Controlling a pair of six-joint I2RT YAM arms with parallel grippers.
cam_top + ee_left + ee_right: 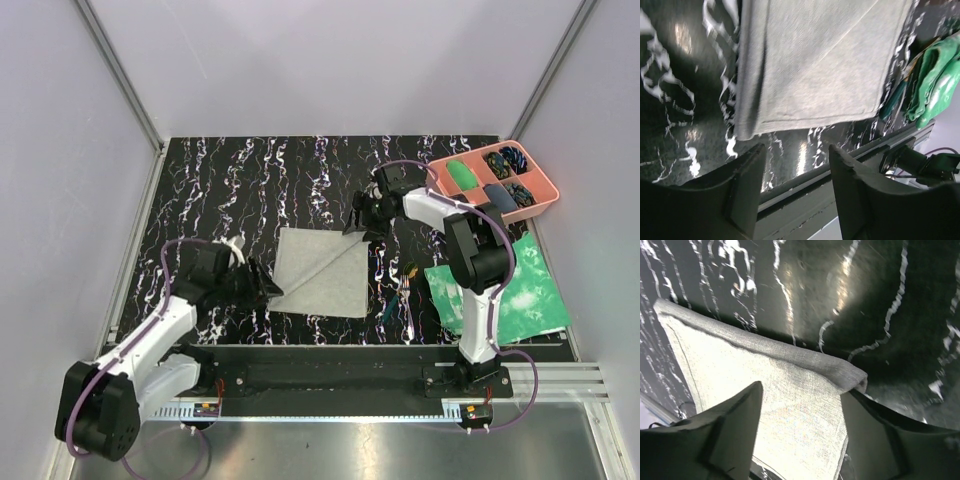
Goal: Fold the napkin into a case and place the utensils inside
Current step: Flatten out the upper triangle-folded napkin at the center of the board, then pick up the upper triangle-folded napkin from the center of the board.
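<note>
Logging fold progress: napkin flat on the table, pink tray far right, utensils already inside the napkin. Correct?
No: the utensils lie on the table right of the napkin, beside the green sheet, not inside it; the top external view shows it. Napkin flat, pink tray far right: correct.

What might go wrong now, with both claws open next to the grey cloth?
1. On the napkin, the folded corner by the right claw looks puffy, not flat, so the fold may spring open.
2. That open claw sits right at the corner, so pulling away might snag the cloth and drag it.
3. The utensils lie close to the napkin's right edge, so a sweeping arm might knock them.
</note>
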